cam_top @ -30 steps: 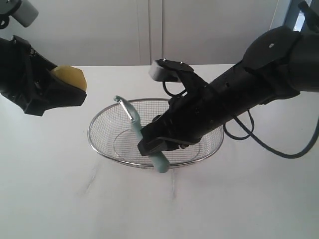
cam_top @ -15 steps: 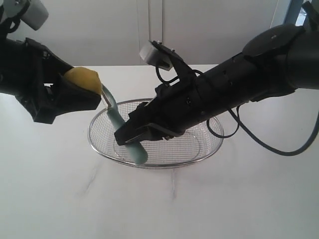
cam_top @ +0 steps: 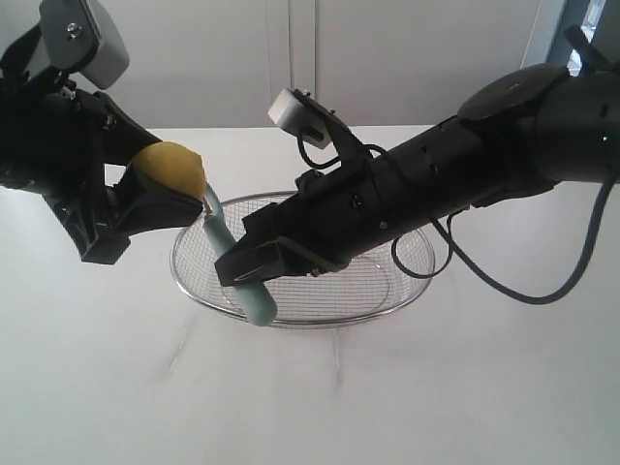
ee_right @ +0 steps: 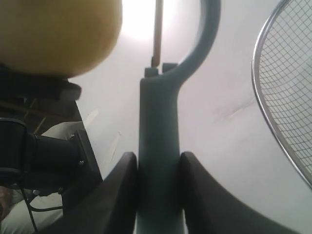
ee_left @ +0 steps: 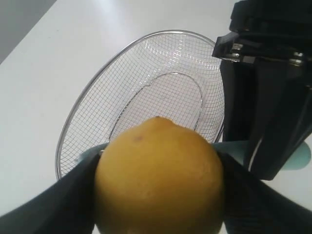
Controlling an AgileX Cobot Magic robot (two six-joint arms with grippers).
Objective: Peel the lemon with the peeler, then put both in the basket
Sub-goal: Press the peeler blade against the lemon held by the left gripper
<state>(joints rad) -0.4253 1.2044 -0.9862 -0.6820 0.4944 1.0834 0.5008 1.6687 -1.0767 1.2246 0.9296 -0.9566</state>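
My left gripper (cam_top: pixel 155 199) is shut on the yellow lemon (cam_top: pixel 172 170), held in the air left of the basket (cam_top: pixel 387 300); in the left wrist view the lemon (ee_left: pixel 161 180) fills the space between the dark fingers. My right gripper (cam_top: pixel 254 263) is shut on the pale teal handle of the peeler (cam_top: pixel 237 271), which slants up to the left. The peeler's metal head meets the lemon's right side. In the right wrist view the handle (ee_right: pixel 158 161) runs between the jaws, with the lemon (ee_right: pixel 58 34) beside the curved blade head. The silver mesh basket (ee_left: pixel 68 131) lies on the white table.
The white table (cam_top: pixel 310 397) spreads around the basket, with a pale wall behind. The right arm's black body and a dark cable (cam_top: pixel 504 281) hang over the basket's right half.
The right gripper has swung the peeler left, out of the basket's middle, until its head reached the lemon. The left gripper has brought the lemon right and down toward the basket's rim.
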